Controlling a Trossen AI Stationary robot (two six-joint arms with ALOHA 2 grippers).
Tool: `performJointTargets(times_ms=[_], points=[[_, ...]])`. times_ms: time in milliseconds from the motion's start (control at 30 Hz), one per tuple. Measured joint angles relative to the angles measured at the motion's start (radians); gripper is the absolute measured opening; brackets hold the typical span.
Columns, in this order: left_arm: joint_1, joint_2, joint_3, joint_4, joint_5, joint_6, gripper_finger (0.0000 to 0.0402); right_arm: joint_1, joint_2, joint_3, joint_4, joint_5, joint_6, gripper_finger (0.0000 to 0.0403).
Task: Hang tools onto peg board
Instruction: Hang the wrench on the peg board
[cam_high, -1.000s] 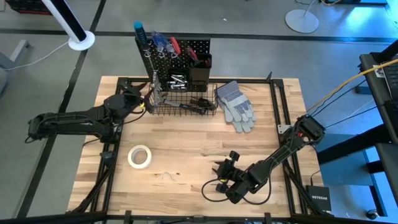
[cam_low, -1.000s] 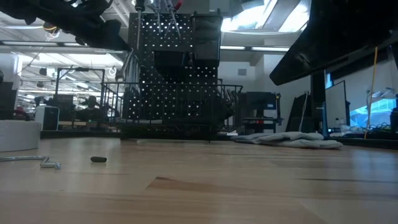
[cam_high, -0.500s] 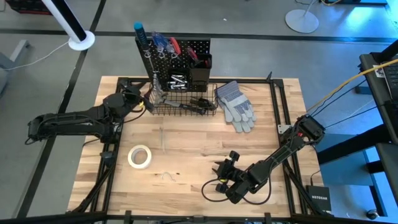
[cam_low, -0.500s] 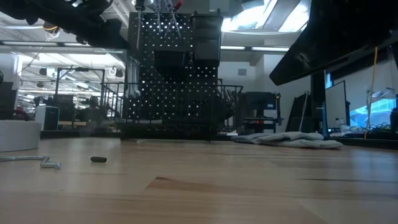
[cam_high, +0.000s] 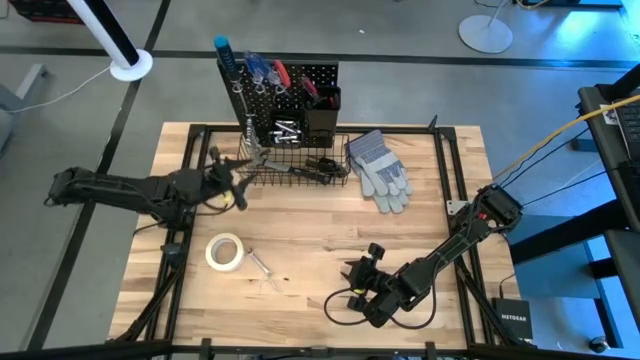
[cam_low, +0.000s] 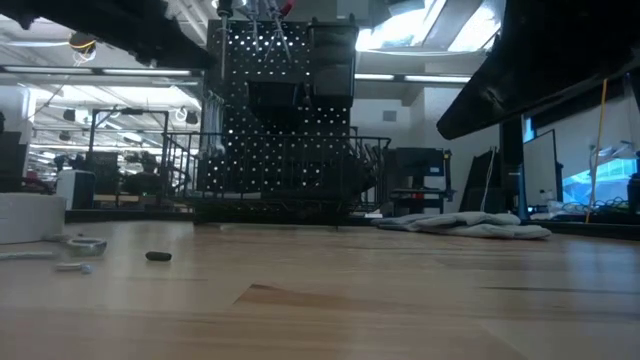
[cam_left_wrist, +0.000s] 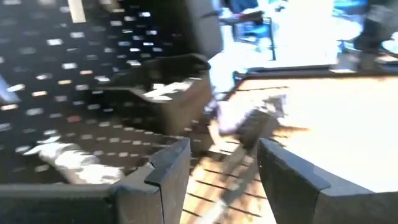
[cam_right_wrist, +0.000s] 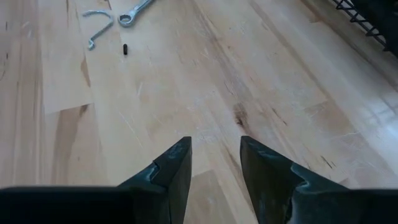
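At the near edge of the table (cam_high: 300, 215) the right gripper (cam_right_wrist: 214, 163) is parked low over bare wood, its fingers spread and nothing between them; a little farther in, a silver wrench (cam_high: 259, 265) is seen lying flat just beside the white tape roll (cam_high: 224, 251), with a bent wire hook (cam_right_wrist: 99, 27) and a small dark bit (cam_right_wrist: 125, 48) near it; farther still, the left gripper (cam_high: 228, 184) is held just in front of the wire basket (cam_high: 295, 165), its fingers parted and empty; at the far edge the peg board (cam_high: 285, 95) is loaded with screwdrivers and wrenches, grey gloves (cam_high: 380, 170) beside it. A pick-up is judged to be in hand; a descent over the wrench and a pinch across its shank are called for next.
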Motion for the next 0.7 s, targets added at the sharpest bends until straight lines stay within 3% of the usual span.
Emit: performJointTargets(times_ms=[233, 500, 600, 700], points=[[-0.222, 0.000, 0.000, -0.079, -0.045, -0.058, 0.0175, -0.004, -0.015, 0.002, 0.038, 0.028, -0.100, 0.0143], [-0.450, 0.018, 0.001, -0.173, -0.069, -0.255, 0.0175, -0.076, -0.020, 0.090, 0.187, 0.086, -0.500, 0.0143], [-0.516, 0.066, 0.014, -0.189, -0.098, -0.286, 0.0175, -0.120, -0.021, 0.111, 0.274, 0.052, -0.623, 0.0143], [-0.564, 0.149, 0.062, -0.241, -0.120, -0.311, 0.0175, -0.164, -0.022, 0.112, 0.317, -0.055, -0.695, 0.0143]])
